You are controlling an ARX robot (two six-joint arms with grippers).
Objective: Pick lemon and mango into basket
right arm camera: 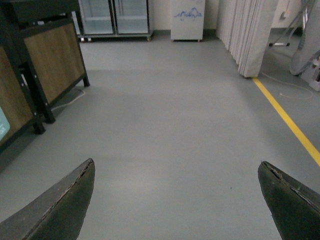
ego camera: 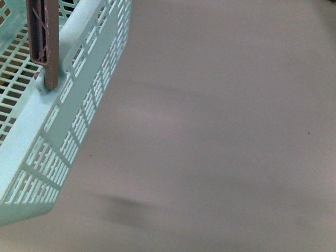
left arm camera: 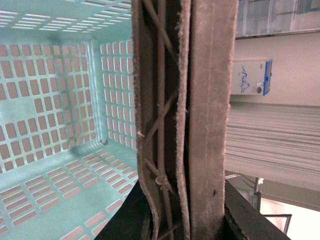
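Observation:
The pale teal basket [ego camera: 44, 114] hangs at the left of the front view, lifted above the grey floor, its brown handles [ego camera: 41, 24] standing upright. In the left wrist view my left gripper [left arm camera: 180, 210] is shut on the two brown handles [left arm camera: 200, 100], with the basket's slotted inside [left arm camera: 55, 125] below; that part is empty. My right gripper [right arm camera: 176, 170] is open and empty, its dark fingertips [right arm camera: 70, 200] over bare grey floor. The lemon and the mango are out of view.
In the right wrist view a wooden-panelled stand on black legs [right arm camera: 45, 65] is at the left, glass-door fridges [right arm camera: 115, 17] and a white cabinet [right arm camera: 187, 20] stand at the back, and a yellow floor line [right arm camera: 290, 122] runs along the right.

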